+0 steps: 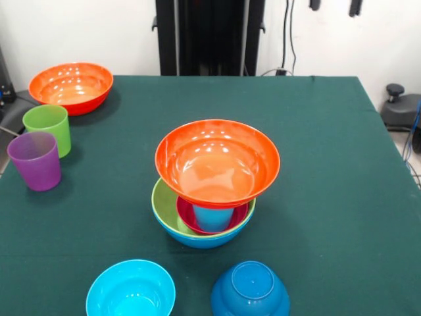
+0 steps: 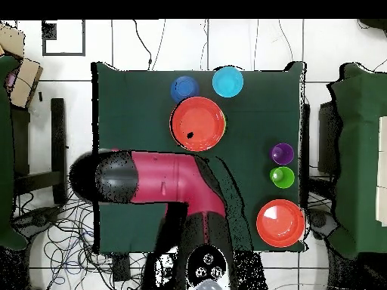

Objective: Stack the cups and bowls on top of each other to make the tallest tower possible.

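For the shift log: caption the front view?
Orange bowl tops the tower; green cup and purple cup wait aside.

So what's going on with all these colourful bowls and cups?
A tower is half built mid-table: a large orange plastic bowl sits tilted on a light blue plastic cup, inside a small magenta bowl, inside large lime green and blue bowls. Nothing is being held; the red and black robot arm is drawn back.

Dark green tablecloth (image 1: 329, 171), black cables (image 1: 287, 33) against the white wall (image 1: 381, 39).
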